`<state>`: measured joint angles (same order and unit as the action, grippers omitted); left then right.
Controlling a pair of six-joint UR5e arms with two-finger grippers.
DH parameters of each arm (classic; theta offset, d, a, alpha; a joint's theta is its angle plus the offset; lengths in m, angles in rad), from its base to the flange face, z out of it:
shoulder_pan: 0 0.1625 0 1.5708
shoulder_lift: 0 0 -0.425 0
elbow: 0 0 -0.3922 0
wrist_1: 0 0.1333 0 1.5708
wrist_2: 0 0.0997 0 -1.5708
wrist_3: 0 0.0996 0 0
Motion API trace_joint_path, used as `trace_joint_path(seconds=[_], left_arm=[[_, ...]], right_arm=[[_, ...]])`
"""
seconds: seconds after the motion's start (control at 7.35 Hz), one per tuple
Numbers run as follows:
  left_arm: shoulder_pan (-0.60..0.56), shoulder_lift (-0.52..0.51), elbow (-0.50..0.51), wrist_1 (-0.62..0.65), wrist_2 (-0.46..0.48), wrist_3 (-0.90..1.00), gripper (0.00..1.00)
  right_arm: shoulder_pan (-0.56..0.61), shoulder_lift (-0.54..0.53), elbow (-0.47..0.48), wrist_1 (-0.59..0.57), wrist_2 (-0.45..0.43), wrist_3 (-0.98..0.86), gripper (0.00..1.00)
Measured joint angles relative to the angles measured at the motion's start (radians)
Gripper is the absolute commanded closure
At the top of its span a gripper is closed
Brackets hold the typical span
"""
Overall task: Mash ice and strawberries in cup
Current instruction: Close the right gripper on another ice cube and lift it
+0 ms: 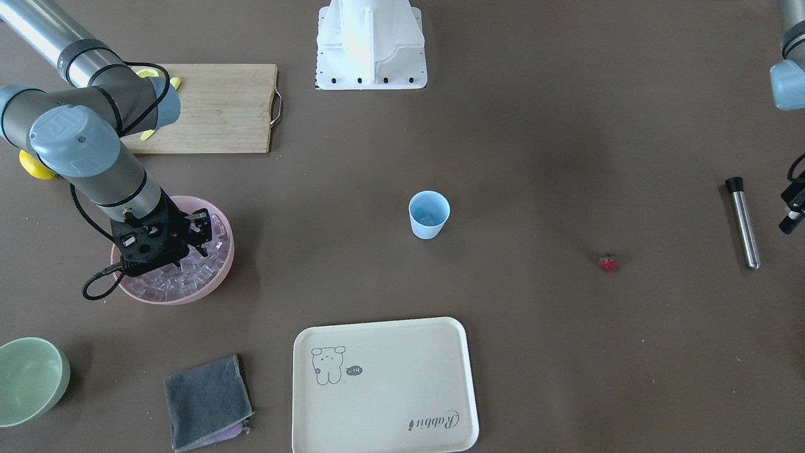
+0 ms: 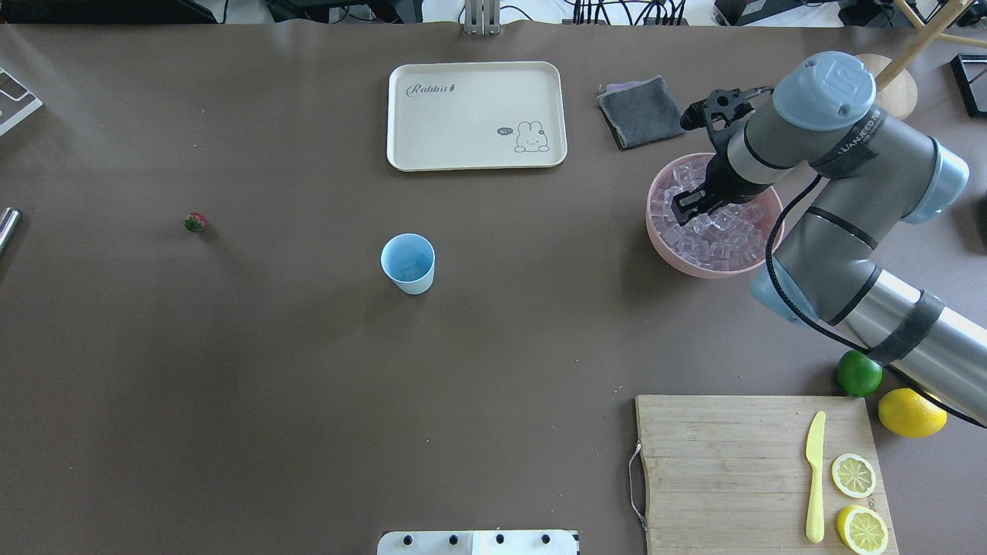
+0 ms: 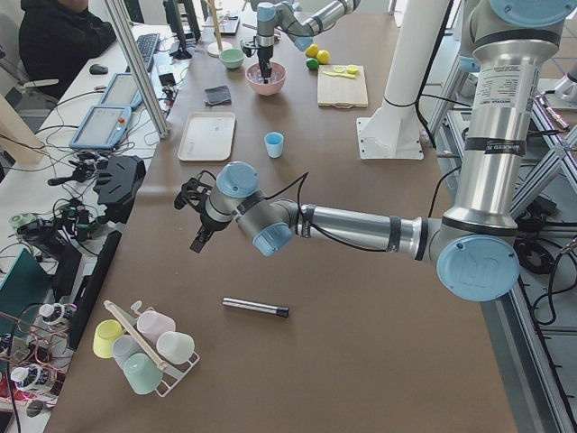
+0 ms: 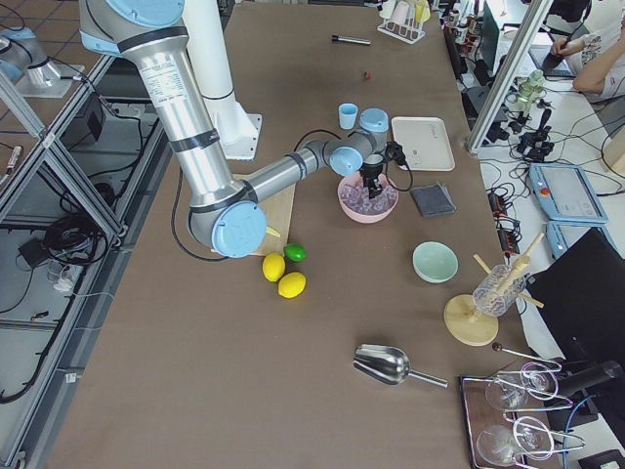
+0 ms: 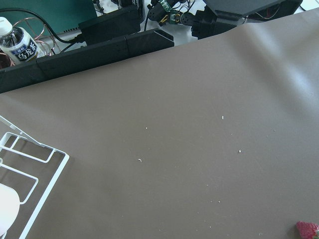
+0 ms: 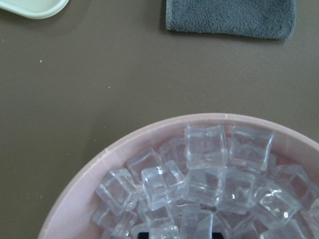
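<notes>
Right pincer, closure indiscernible, is positioned among the ice of the pink bowl; the cup is set well apart.

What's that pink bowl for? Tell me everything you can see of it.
The pink bowl is wide, round and shallow, and looks like matte plastic. It sits upright on the brown table near a folded grey cloth, without touching it. It is filled nearly to the rim with clear ice cubes. The right gripper reaches down into the ice, its jaws apart among the cubes.
</notes>
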<state>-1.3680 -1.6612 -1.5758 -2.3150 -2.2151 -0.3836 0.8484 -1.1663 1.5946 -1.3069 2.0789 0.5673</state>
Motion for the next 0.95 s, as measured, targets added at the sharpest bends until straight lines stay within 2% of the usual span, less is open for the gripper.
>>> trace_joint_path(seconds=[0.41,0.68,0.95], left_arm=[[0.001,-0.001,0.002,0.0,0.0,0.0,0.03],[0.001,-0.003,0.006,0.0,0.0,0.0,0.02],[0.002,-0.003,0.005,-0.001,-0.001,0.0,0.02]], right_arm=[[0.011,0.0,0.004,-0.003,0.007,0.0,0.92],[0.049,0.006,0.045,-0.04,0.051,0.001,1.0],[0.062,0.067,0.122,-0.19,0.073,0.038,1.0]])
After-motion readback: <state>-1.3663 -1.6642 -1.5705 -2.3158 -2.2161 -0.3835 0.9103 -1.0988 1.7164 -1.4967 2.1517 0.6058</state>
